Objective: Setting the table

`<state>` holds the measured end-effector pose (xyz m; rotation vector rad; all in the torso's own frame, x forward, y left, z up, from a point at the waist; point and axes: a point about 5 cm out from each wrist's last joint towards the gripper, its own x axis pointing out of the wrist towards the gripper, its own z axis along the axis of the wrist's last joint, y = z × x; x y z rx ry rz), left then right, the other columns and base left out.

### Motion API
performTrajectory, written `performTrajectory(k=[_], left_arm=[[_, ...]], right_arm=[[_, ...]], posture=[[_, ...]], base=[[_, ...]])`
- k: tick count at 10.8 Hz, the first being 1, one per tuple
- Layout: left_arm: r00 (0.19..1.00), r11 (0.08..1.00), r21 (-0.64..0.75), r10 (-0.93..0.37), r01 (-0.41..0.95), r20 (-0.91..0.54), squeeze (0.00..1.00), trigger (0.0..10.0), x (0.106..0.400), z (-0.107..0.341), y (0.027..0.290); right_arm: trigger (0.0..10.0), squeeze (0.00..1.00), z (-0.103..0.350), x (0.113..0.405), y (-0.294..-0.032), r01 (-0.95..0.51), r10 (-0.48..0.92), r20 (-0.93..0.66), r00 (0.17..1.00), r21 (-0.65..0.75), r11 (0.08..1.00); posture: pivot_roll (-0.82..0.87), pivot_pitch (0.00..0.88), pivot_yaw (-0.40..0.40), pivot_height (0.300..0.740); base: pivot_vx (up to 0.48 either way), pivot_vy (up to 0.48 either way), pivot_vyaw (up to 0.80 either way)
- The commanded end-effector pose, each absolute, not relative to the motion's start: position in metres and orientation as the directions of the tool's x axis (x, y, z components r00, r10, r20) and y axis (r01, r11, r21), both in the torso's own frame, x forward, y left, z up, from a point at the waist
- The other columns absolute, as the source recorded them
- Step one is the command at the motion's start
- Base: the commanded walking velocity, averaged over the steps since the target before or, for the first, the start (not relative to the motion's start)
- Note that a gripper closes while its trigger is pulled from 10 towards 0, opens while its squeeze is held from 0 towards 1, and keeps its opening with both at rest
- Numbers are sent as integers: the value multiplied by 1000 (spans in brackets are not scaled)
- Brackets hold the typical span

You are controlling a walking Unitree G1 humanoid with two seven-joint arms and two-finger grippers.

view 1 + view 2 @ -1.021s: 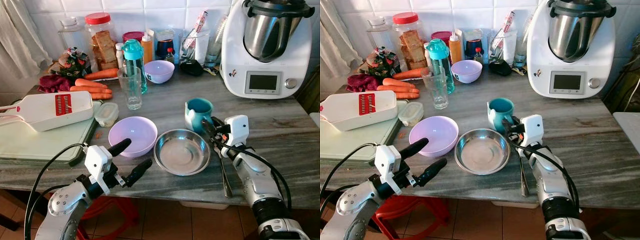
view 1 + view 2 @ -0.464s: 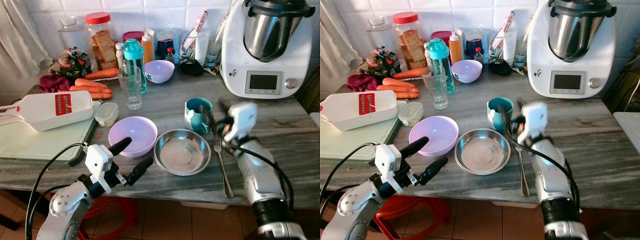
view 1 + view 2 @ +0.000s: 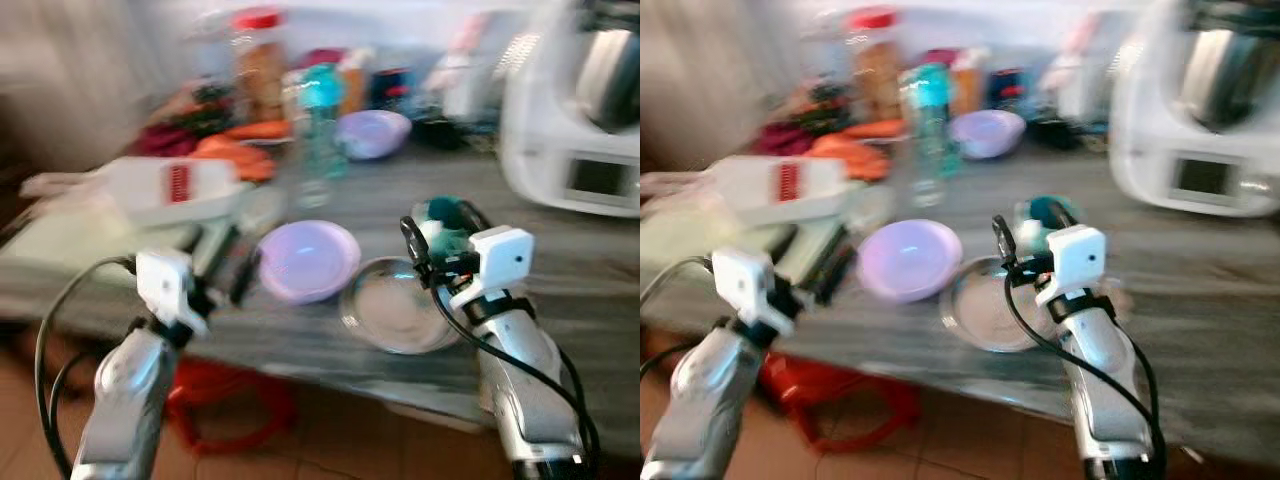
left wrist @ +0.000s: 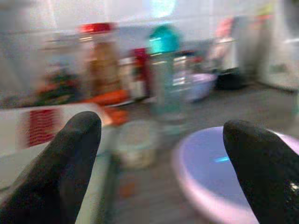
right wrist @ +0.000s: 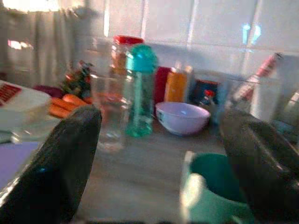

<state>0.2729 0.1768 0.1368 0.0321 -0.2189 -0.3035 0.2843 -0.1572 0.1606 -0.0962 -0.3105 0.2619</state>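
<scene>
Grey marbled tabletop [image 3: 590,290] is blurred. Right pincer [image 5: 159,163], fingers apart and empty, hovers at the upright teal mug [image 5: 212,193], mouth facing up, beside the steel bowl [image 3: 395,320]; a blurred approach could tip it. Left pincer [image 4: 161,158], also apart, faces the lilac bowl [image 3: 305,260].

On the worktop [image 3: 590,250] we see a plastic bowl [image 3: 305,260] left of a steel bowl [image 3: 395,315], a mug [image 5: 210,196] behind it, and a bottle [image 5: 140,88] farther back.
</scene>
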Motion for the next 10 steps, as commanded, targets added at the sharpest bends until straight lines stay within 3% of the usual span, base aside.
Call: performTrajectory(k=[1,2,7,10], left_arm=[[950,972,76,-231,220,210,0,10000,277,137,183],[961,985,100,-162,143,224,0,10000,281,140,188],[970,962,228,100,-151,220,0,10000,287,128,203],[954,934,257,190,-249,234,0,10000,287,121,206]], right_arm=[[10000,514,163,282,-157,-229,258,290,921,-133,964],[10000,0,160,279,-156,-218,248,284,926,-131,967],[10000,0,164,279,-146,-231,273,281,920,-172,958],[10000,0,162,279,-138,-256,294,274,916,-168,952]], posture=[[66,0,71,740],[67,0,75,740],[79,0,69,740],[82,0,64,740]], base=[[0,0,800],[0,0,800],[0,0,800],[0,0,800]])
